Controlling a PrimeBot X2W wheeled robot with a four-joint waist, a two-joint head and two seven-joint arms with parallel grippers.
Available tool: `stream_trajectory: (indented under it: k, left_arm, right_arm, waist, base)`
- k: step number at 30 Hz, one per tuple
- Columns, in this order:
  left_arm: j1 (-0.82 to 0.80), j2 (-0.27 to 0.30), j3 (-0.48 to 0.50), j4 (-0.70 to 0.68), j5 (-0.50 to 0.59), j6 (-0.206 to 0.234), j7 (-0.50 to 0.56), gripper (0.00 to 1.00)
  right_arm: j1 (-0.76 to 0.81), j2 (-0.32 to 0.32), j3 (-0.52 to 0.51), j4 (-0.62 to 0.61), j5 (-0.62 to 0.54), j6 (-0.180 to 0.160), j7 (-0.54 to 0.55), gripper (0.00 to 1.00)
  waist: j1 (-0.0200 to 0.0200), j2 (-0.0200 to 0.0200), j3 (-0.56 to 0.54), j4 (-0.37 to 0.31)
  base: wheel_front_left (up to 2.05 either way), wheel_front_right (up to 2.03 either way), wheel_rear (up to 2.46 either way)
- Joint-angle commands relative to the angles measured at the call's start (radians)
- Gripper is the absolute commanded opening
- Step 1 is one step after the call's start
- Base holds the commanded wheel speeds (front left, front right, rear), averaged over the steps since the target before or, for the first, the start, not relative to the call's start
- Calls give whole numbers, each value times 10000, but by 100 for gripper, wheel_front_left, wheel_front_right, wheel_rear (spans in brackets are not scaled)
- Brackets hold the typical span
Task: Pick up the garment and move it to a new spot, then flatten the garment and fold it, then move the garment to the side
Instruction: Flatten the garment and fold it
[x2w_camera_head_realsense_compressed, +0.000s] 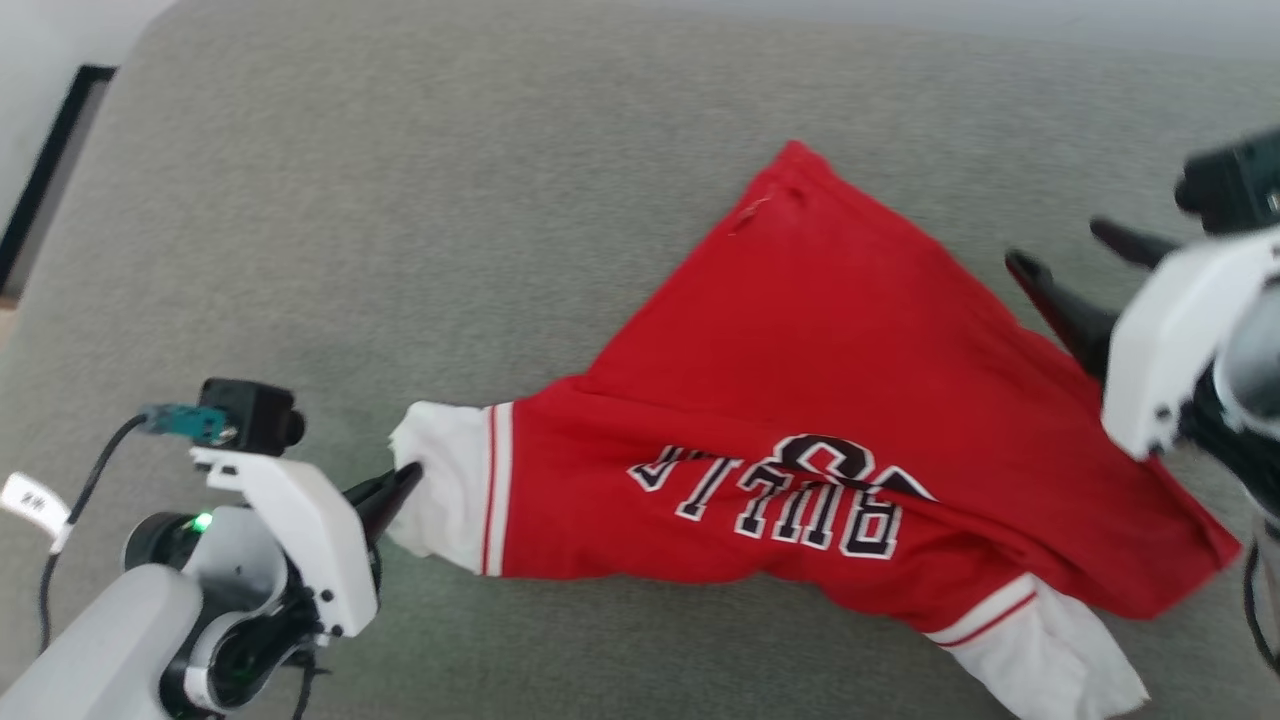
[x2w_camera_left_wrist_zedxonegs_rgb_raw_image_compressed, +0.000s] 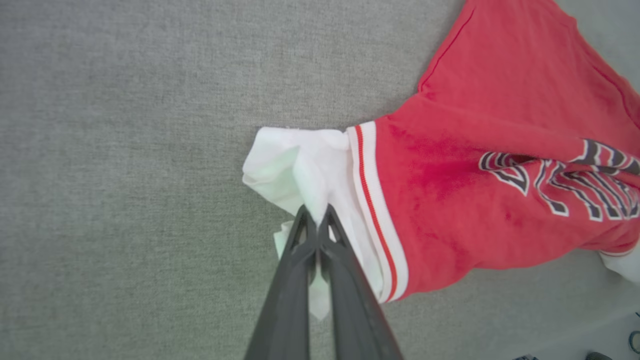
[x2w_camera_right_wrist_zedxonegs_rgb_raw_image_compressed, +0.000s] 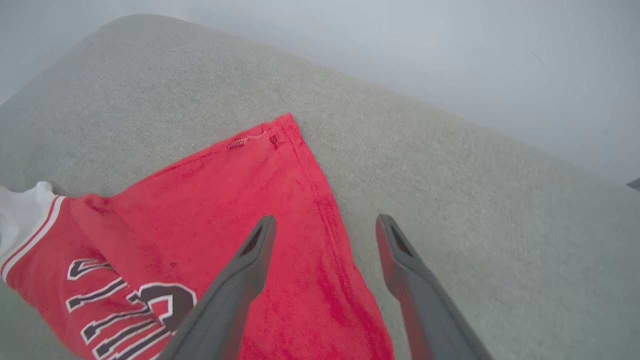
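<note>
Lying rumpled on the grey fabric surface (x2w_camera_head_realsense_compressed: 400, 200), the garment (x2w_camera_head_realsense_compressed: 800, 400) is a red jersey-style shirt spread in a rough triangle, one red corner pointing to the far side of the head view and the broad part nearer the robot. Black, white-outlined lettering (x2w_camera_head_realsense_compressed: 790, 495) runs across its near half and reads upside down from the head camera. One white sleeve (x2w_camera_head_realsense_compressed: 445, 500), edged with red-and-white striped trim, sticks out toward the robot's left; a second white sleeve (x2w_camera_head_realsense_compressed: 1050, 660) hangs out at the near right, below a folded red edge.

The left end effector (x2w_camera_head_realsense_compressed: 408, 475) is clenched on the bunched white cloth of the left-hand sleeve. In the left wrist view its two dark fingers press together at the tips (x2w_camera_left_wrist_zedxonegs_rgb_raw_image_compressed: 314, 212) with white fabric pinched between them and more spilling to either side.

The right end effector (x2w_camera_head_realsense_compressed: 1058, 245) is released, its fingers spread wide and grasping nothing. It sits at the garment's right-hand edge. In the right wrist view (x2w_camera_right_wrist_zedxonegs_rgb_raw_image_compressed: 326, 221) one finger shows over the red cloth, the other over bare grey surface, and the hem runs between them.
</note>
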Motion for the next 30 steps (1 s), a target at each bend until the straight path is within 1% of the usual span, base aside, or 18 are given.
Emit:
stream_trajectory:
  k: [1,2,6,11,13,20,22,25,28,30]
  left_arm:
    - [-240,-146,-106,37,104,-106,58,0]
    - [-240,-146,-106,37,104,-106,58,0]
    - [-744,-574,-402,279,292,-372,116,0]
    - [-1219,-1151,-738,618,453,-731,79,0]
    - [-1390,-1373,-869,716,494,-873,66,0]
    - [-1797,-1898,-1116,1082,520,-1218,-42,0]
    - [-1902,-2026,-1193,1212,528,-1315,-35,0]
    - [-2004,-2170,-1224,1411,477,-1415,-71,0]
    - [-2076,-2266,-1245,1583,416,-1498,-122,0]
    - [-2100,-2277,-1253,1721,390,-1544,-136,0]
  right_arm:
    - [-426,-25,224,498,24,-6,-346,100]
    - [-426,-25,224,498,24,-6,-346,100]
    - [-1669,-395,1080,2297,108,-6,-1215,100]
    - [-3016,-855,2026,4454,128,-7,-1862,100]
    - [-3433,-1005,2382,5210,181,-6,-1970,100]
    - [-4765,-1471,3727,7691,298,-7,-2050,100]
    - [-4964,-1598,4265,8309,270,-7,-1958,100]
    - [-4894,-1600,5115,9199,686,-6,-1570,100]
    - [-4520,-1545,6069,9944,1215,19,-712,100]
    - [-4337,-1569,6571,10204,1645,43,-16,100]
  waist:
    - [0,0,129,439]
    - [0,0,129,439]
    - [0,0,294,1154]
    - [0,0,570,1999]
    - [0,0,705,2345]
    - [0,0,1145,3185]
    - [0,0,1242,3375]
    - [0,0,1330,3525]
    - [0,0,1361,3579]
    - [0,0,1338,3568]
  base:
    - [0,0,0]
    - [0,0,0]
    - [0,0,0]
    - [0,0,0]
    - [0,0,0]
    - [0,0,0]
    - [0,0,0]
    - [0,0,0]
    - [0,0,0]
    - [0,0,0]
